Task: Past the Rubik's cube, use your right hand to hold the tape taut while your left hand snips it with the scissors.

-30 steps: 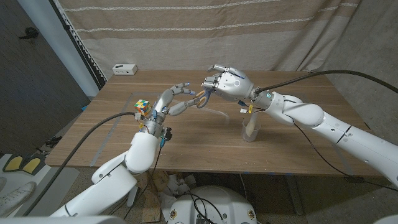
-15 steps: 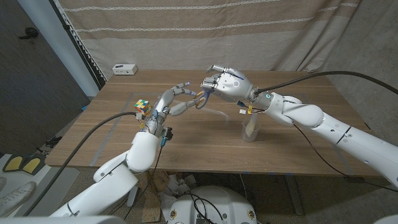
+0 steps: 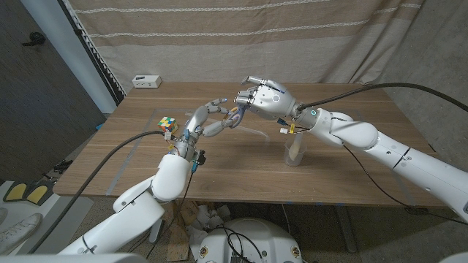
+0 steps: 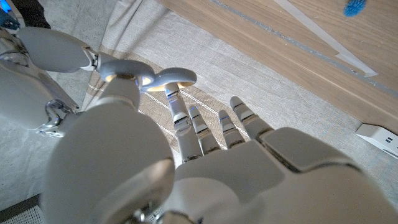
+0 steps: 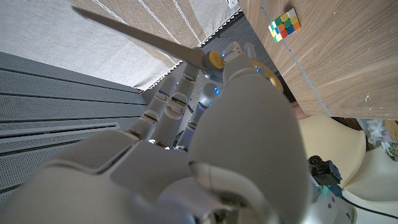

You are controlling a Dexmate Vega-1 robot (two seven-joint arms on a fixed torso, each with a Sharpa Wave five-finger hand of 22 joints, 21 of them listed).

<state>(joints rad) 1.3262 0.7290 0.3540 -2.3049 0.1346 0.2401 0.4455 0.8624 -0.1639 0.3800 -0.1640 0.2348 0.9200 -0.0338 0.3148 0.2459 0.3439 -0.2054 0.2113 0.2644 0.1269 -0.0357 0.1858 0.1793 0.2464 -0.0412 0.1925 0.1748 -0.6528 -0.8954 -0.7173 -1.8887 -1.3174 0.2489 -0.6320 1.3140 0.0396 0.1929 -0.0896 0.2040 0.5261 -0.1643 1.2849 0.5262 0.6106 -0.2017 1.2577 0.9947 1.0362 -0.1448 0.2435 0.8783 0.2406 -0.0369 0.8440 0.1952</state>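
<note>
Since a second ago the left hand (image 3: 210, 121) has eased a little toward three o'clock, its fingertips closer to the scissors (image 3: 235, 116). The right hand (image 3: 262, 97) has stayed almost where it was. The Rubik's cube (image 3: 168, 125), the small white box (image 3: 147, 81) and the clear cup (image 3: 294, 152) have not moved.

Counted from the left edge of the wooden table (image 3: 351, 164):

- **White box:** one, near the far edge, at eleven o'clock from the cube.
- **Rubik's cube:** one, lying on the table at nine o'clock from the left hand and just beside its wrist.
- **Left hand:** raised over the table past the cube. In the left wrist view its fingers (image 4: 214, 127) are stretched out and apart with the scissor handles between thumb and index finger. In the head view they reach the scissor handles, but whether they touch cannot be told.
- **Scissors:** one pair, in the air between the two hands, at seven o'clock from the right hand. The right hand grasps them. In the right wrist view the blade (image 5: 143, 36) juts out past its fingertips, with the yellow pivot right at them.
- **Tape:** one pale, see-through strip (image 3: 259, 136), running from under the hands toward four o'clock as far as the cup. Which hand, if any, holds its end cannot be told.
- **Clear cup:** one, standing upright at five o'clock from the right hand, under the right forearm.
</note>
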